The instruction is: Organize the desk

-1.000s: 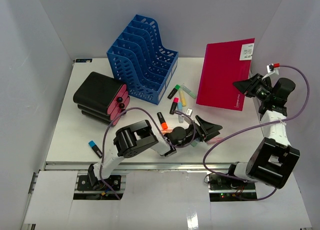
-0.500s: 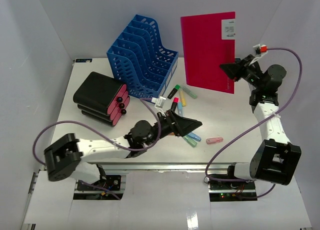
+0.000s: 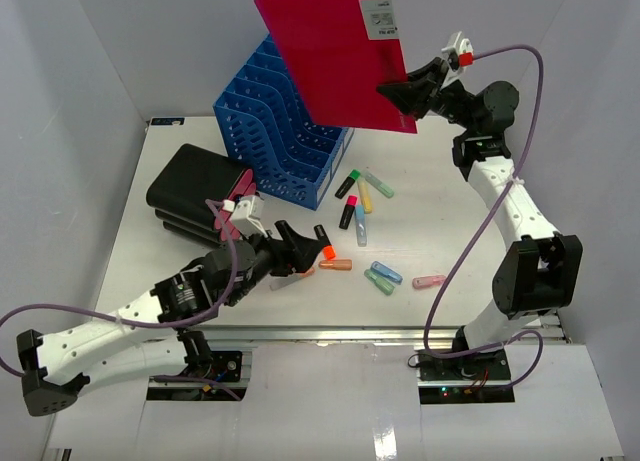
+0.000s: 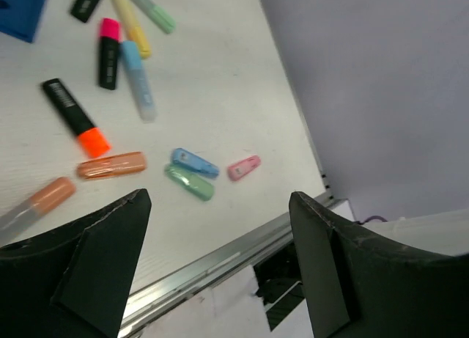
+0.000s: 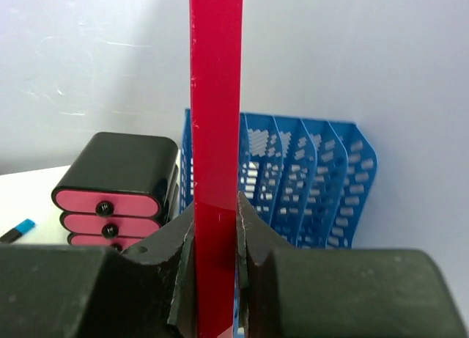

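Observation:
The white desk (image 3: 465,236) holds several scattered highlighters (image 3: 360,196), also in the left wrist view (image 4: 132,67). My right gripper (image 3: 402,89) is shut on the lower right edge of a red folder (image 3: 335,51) and holds it high, tilted, above the blue slotted file rack (image 3: 285,136). In the right wrist view the folder (image 5: 215,96) stands edge-on between the shut jaws (image 5: 216,232), with the rack (image 5: 308,177) behind. My left gripper (image 3: 298,251) is open and empty, well above the desk by an orange-capped marker (image 3: 324,244). Its jaws (image 4: 218,200) frame the front rail.
A black box with pink drawer fronts (image 3: 200,196) sits left of the rack, also in the right wrist view (image 5: 117,180). Small pastel caps (image 3: 385,277) and a pink one (image 3: 428,281) lie near the front rail (image 3: 380,331). White walls enclose the desk.
My right gripper has lifted the red folder up and to the left, from the right side to above the file rack. My left arm has drawn back leftward from the markers, still open.

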`<control>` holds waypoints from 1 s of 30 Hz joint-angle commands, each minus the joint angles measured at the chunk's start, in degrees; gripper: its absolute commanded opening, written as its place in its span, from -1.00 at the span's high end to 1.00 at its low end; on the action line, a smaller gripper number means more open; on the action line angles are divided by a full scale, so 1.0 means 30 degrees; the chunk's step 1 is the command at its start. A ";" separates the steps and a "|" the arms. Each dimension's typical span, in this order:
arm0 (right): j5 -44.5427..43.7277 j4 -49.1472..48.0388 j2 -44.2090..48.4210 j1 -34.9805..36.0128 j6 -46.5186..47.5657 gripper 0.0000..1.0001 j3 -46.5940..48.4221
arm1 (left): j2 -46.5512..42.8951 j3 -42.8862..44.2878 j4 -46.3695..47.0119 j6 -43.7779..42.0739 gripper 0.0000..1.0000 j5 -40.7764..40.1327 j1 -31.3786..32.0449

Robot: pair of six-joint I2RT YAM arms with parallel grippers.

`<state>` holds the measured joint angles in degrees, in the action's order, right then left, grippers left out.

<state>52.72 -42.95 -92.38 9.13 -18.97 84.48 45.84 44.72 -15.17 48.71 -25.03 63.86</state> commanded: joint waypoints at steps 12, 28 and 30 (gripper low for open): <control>-0.1923 -0.2169 -0.3826 0.2802 0.2156 0.85 0.6137 | 0.0928 0.4956 -1.1701 0.0783 -0.90 -0.6030 -0.0074; -0.3597 -0.4931 -0.8201 0.3664 -0.1000 0.85 0.8550 | -0.2768 0.2817 -1.0236 0.1750 -0.93 -0.5955 -0.0074; -0.3697 -0.5410 -0.8428 0.3802 -0.1040 0.85 0.8175 | -0.2434 0.3083 -1.0010 0.1397 -0.93 -0.5935 -0.0054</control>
<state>44.45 -50.17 -118.04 19.13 -20.76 107.15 37.06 53.28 -47.40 54.05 -42.63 63.81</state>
